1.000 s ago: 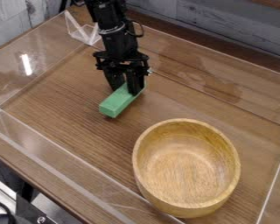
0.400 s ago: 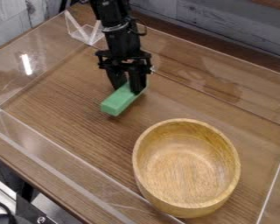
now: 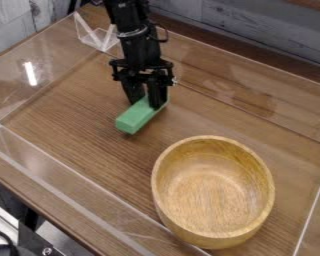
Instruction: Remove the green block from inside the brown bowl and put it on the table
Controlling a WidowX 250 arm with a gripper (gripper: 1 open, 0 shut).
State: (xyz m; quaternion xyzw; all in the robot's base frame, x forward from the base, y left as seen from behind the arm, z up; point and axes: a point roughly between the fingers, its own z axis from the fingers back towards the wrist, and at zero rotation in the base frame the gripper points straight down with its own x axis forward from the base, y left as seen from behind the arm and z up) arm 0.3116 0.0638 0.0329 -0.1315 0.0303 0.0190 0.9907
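The green block lies on the table, left of and behind the brown bowl, which has nothing in it. My gripper points down over the block's far end, its black fingers closed on that end. The block's near end rests on the wood.
Clear plastic walls run along the table's edges, close behind and to the left of the arm. A grey plank wall stands at the back. Bare wood lies between the block and the left wall.
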